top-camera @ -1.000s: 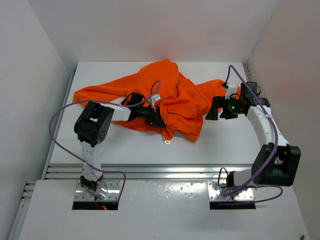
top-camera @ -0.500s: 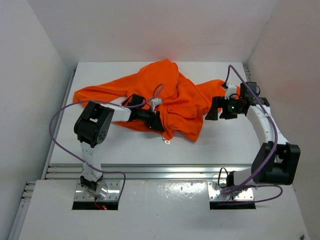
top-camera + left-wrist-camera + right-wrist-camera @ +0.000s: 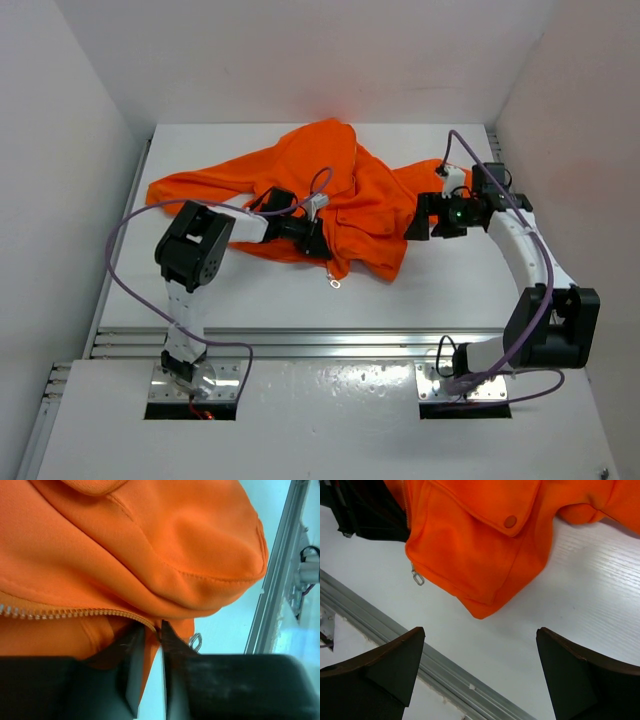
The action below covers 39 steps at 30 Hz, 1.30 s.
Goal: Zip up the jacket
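The orange jacket (image 3: 330, 195) lies crumpled in the middle of the table, with its front zipper (image 3: 55, 612) partly showing. My left gripper (image 3: 312, 238) is at the jacket's near hem. In the left wrist view it (image 3: 151, 630) is pinched shut on the orange fabric edge where the zipper ends. The metal pull ring (image 3: 332, 285) lies on the table by the hem and shows in both wrist views (image 3: 195, 641) (image 3: 417, 577). My right gripper (image 3: 418, 222) is open and empty (image 3: 480, 632), just right of the jacket's flap pocket (image 3: 485, 510).
The aluminium rail (image 3: 330, 340) runs along the table's near edge. White walls (image 3: 60, 150) close in the left, right and back. Purple cables (image 3: 115, 250) loop beside both arms. A sleeve (image 3: 190, 185) stretches toward the far left.
My left gripper has moved slightly down and closed on the hem. My right gripper has moved a little left and away, closer to the jacket.
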{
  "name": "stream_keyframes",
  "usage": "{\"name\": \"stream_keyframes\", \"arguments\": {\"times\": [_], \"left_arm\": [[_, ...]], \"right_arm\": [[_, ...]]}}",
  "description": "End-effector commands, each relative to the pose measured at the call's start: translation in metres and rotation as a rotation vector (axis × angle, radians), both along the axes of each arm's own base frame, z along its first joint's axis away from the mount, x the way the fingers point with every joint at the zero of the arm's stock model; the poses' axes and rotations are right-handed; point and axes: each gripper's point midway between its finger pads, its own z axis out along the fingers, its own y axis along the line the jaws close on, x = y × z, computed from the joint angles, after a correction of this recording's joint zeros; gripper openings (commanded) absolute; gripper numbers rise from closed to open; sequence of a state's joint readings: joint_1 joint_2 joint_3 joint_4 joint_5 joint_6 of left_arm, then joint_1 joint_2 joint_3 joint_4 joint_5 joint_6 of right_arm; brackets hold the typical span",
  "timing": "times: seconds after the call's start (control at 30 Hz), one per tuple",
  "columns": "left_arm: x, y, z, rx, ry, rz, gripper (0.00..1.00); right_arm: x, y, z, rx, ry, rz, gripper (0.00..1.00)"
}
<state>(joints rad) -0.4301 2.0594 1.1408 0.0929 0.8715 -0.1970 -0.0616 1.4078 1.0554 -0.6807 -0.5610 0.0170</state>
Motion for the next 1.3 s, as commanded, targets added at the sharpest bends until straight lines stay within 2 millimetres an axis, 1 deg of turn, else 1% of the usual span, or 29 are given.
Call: {"name": "stream_keyframes", "arguments": {"times": [0.0, 0.07, 0.1, 0.13, 0.17, 0.2, 0.23, 0.3, 0.33, 0.37, 0.43, 0.5, 0.57, 0.6, 0.67, 0.7, 0.73, 0.8, 0.83, 0.87, 0.93, 0.97, 1.03, 1.1, 1.13, 1.17, 1.2, 1.23, 1.27], "left_arm": [[0.007, -0.014, 0.013, -0.046, -0.063, -0.042, 0.17], [0.004, -0.014, 0.019, -0.055, -0.079, -0.063, 0.11], [0.002, -0.014, 0.028, -0.067, -0.099, -0.081, 0.08], [0.003, -0.015, 0.034, -0.073, -0.112, -0.082, 0.05], [-0.003, -0.014, 0.039, -0.087, -0.116, -0.103, 0.05], [-0.002, -0.015, 0.055, -0.106, -0.154, -0.114, 0.04], [-0.003, -0.016, 0.063, -0.118, -0.167, -0.121, 0.03], [-0.005, -0.013, 0.078, -0.144, -0.191, -0.136, 0.01], [-0.005, -0.013, 0.093, -0.159, -0.213, -0.144, 0.00], [-0.005, -0.011, 0.103, -0.179, -0.220, -0.152, 0.00], [-0.010, -0.011, 0.113, -0.199, -0.225, -0.171, 0.00], [-0.009, -0.009, 0.127, -0.221, -0.239, -0.176, 0.00], [-0.016, -0.010, 0.134, -0.248, -0.227, -0.199, 0.00], [-0.016, -0.010, 0.136, -0.257, -0.222, -0.202, 0.00], [-0.019, -0.012, 0.137, -0.277, -0.172, -0.202, 0.00], [-0.023, -0.013, 0.133, -0.291, -0.136, -0.213, 0.00], [-0.019, -0.015, 0.139, -0.309, -0.157, -0.208, 0.00], [-0.018, -0.018, 0.135, -0.325, -0.079, -0.184, 0.00], [-0.016, -0.020, 0.139, -0.346, -0.091, -0.189, 0.00], [-0.014, -0.022, 0.141, -0.353, -0.055, -0.174, 0.00], [-0.007, -0.026, 0.143, -0.371, -0.049, -0.164, 0.00], [-0.005, -0.027, 0.150, -0.382, -0.051, -0.161, 0.00], [0.000, -0.030, 0.149, -0.385, -0.017, -0.136, 0.00], [0.004, -0.031, 0.155, -0.395, -0.014, -0.123, 0.00], [0.006, -0.032, 0.150, -0.388, 0.003, -0.108, 0.00], [0.008, -0.033, 0.156, -0.400, -0.010, -0.108, 0.00], [0.008, -0.033, 0.158, -0.405, 0.004, -0.103, 0.00], [0.010, -0.034, 0.159, -0.407, 0.003, -0.093, 0.00], [0.007, -0.037, 0.159, -0.407, 0.005, -0.102, 0.00]], "right_arm": [[0.016, 0.019, 0.027, 0.050, -0.081, 0.034, 0.93], [0.020, 0.027, 0.034, 0.077, -0.090, 0.037, 0.93], [0.018, 0.039, 0.036, 0.099, -0.085, 0.057, 0.93], [0.019, 0.044, 0.041, 0.119, -0.096, 0.067, 0.93], [0.018, 0.052, 0.043, 0.141, -0.096, 0.088, 0.93], [0.018, 0.059, 0.044, 0.160, -0.092, 0.097, 0.93], [0.016, 0.067, 0.046, 0.181, -0.088, 0.120, 0.93], [0.012, 0.077, 0.044, 0.218, -0.054, 0.131, 0.93], [0.010, 0.086, 0.046, 0.241, -0.057, 0.163, 0.93], [0.007, 0.089, 0.042, 0.249, -0.043, 0.166, 0.93], [0.006, 0.096, 0.039, 0.270, -0.024, 0.178, 0.93], [0.004, 0.099, 0.035, 0.285, -0.009, 0.183, 0.93], [0.002, 0.104, 0.030, 0.307, 0.002, 0.188, 0.93], [0.004, 0.105, 0.032, 0.315, -0.017, 0.194, 0.93], [0.004, 0.109, 0.027, 0.321, -0.030, 0.204, 0.94], [0.001, 0.109, 0.023, 0.322, -0.025, 0.206, 0.94], [0.000, 0.111, 0.019, 0.324, -0.024, 0.212, 0.94], [-0.002, 0.114, 0.014, 0.331, -0.032, 0.226, 0.95], [-0.005, 0.116, 0.010, 0.337, -0.020, 0.229, 0.95], [-0.008, 0.118, 0.007, 0.341, -0.016, 0.238, 0.95], [-0.012, 0.121, 0.001, 0.336, -0.005, 0.248, 0.95], [-0.012, 0.123, 0.000, 0.335, -0.012, 0.257, 0.95], [-0.014, 0.127, 0.001, 0.333, -0.016, 0.277, 0.95], [-0.016, 0.130, 0.004, 0.326, -0.040, 0.298, 0.95], [-0.016, 0.129, 0.003, 0.313, -0.044, 0.293, 0.95], [-0.016, 0.128, 0.002, 0.301, -0.057, 0.300, 0.95], [-0.017, 0.128, 0.007, 0.286, -0.086, 0.310, 0.94], [-0.015, 0.123, 0.002, 0.249, -0.096, 0.289, 0.94], [-0.013, 0.122, 0.004, 0.241, -0.118, 0.291, 0.94]]}}
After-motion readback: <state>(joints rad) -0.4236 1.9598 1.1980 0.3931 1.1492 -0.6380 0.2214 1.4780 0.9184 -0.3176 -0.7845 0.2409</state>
